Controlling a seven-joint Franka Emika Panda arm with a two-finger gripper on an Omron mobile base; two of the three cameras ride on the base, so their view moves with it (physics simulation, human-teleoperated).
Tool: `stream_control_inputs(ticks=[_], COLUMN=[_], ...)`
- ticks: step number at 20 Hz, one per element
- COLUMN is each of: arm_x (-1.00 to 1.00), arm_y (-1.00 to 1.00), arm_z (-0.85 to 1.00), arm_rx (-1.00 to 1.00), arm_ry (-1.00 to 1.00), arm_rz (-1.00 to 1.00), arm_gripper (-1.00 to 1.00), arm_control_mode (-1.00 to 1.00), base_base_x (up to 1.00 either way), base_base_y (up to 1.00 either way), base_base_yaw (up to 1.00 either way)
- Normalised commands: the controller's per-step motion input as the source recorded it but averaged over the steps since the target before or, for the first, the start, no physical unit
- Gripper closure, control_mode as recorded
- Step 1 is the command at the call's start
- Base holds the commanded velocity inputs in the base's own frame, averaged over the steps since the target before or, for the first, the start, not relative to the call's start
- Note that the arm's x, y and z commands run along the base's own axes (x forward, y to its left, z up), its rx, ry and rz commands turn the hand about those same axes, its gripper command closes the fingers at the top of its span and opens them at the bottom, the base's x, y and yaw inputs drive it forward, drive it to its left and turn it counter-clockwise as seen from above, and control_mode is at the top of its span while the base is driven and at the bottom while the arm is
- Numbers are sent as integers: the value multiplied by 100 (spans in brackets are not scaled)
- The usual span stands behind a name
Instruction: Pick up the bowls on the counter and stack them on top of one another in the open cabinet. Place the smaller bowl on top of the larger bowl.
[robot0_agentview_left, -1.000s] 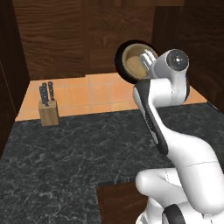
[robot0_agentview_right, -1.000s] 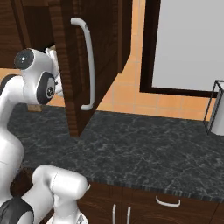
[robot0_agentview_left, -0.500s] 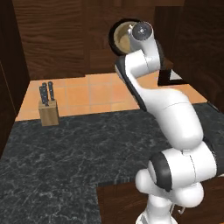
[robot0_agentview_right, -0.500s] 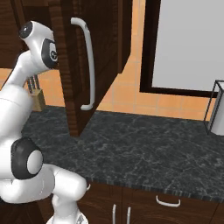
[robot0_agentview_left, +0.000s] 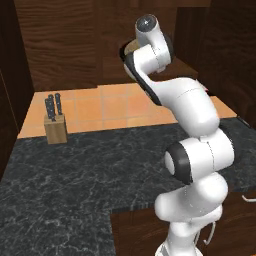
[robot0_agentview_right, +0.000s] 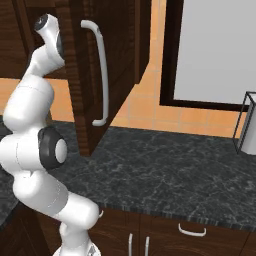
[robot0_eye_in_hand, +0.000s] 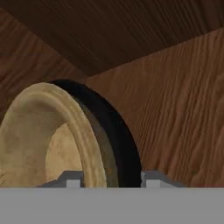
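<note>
Tan smaller bowl (robot0_eye_in_hand: 39, 135) rim against larger bowl (robot0_eye_in_hand: 116, 135) inside cabinet (robot0_eye_in_hand: 175, 100).

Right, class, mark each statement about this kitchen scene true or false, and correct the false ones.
1. The tan bowl sits between the gripper's fingertips in the hand view. True.
2. A knife block stands on the counter by the tiled wall. True.
3. The black bowl lies alone on the counter. False: it is right against the tan bowl, in front of the wooden cabinet walls.
4. The cabinet door with the white handle is closed. False: it stands open, swung out over the counter.
5. The arm reaches down toward the counter. False: it reaches up to the cabinet.
</note>
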Motion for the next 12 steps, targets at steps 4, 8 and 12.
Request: stream_control_inputs(ticks=[4, 8, 12], arm_x=[-100, -100, -100], arm_y=[-10, -31, -7], arm_z=[-14, -31, -100], arm_rx=[0, 4, -11], arm_ry=[-16, -27, -3], arm_rz=[0, -3, 0], arm_gripper=[-100, -100, -100], arm_control_mode=[-100, -100, -100], base_base_x=[0, 0, 0], base_base_y=[0, 0, 0], base_base_yaw=[0, 0, 0])
